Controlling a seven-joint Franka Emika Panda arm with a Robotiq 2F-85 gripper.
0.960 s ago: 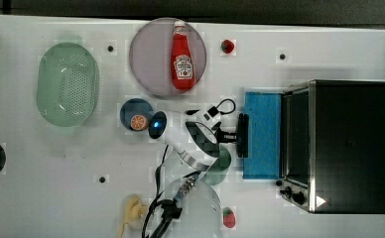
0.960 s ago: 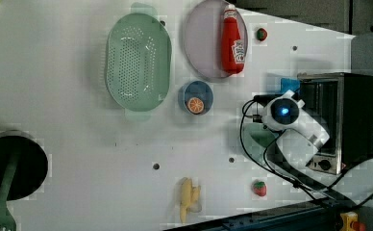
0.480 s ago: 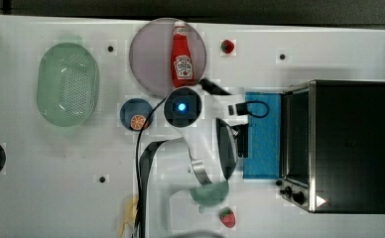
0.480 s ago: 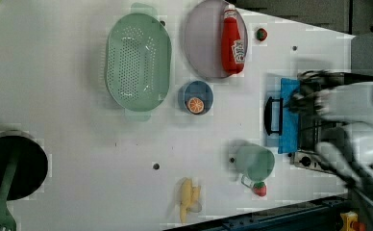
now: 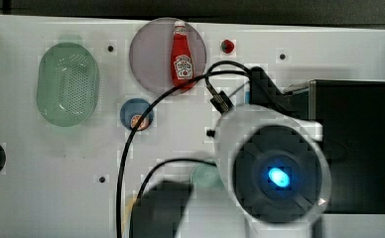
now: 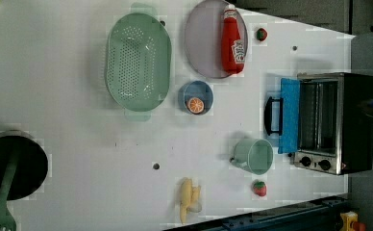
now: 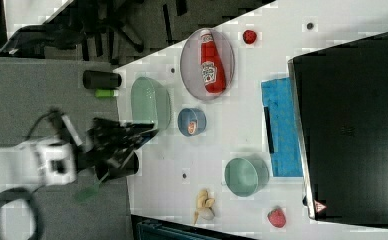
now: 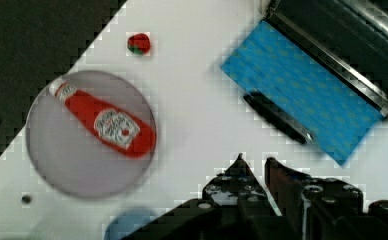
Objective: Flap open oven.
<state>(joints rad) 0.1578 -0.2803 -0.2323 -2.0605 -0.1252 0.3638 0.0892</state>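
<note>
The oven [image 6: 348, 120] stands at the left view's right, black top and silver frame, two black knobs near its lower corner. Its blue glass door [image 6: 289, 115] lies flapped down flat on the table, with the dark bar handle [image 6: 270, 115] at its outer edge and the rack inside exposed. The wrist view has the door [image 8: 302, 95] and handle [image 8: 277, 117] well below my gripper [image 8: 255, 160], whose fingers stand slightly apart with nothing between them. My arm [image 5: 275, 168] is raised high and covers the door in the top view.
A green mug [image 6: 254, 156] sits close beside the open door. A ketchup bottle [image 6: 232, 41] lies on a purple plate [image 6: 204, 43]. A green colander [image 6: 137, 67], a blue bowl [image 6: 195, 97], a banana [image 6: 188, 198] and two strawberries [image 6: 259, 187] are spread over the white table.
My arm has lifted away from the door and looms larger in the top view; in the left view it has moved off to the right edge. The door stays flat open.
</note>
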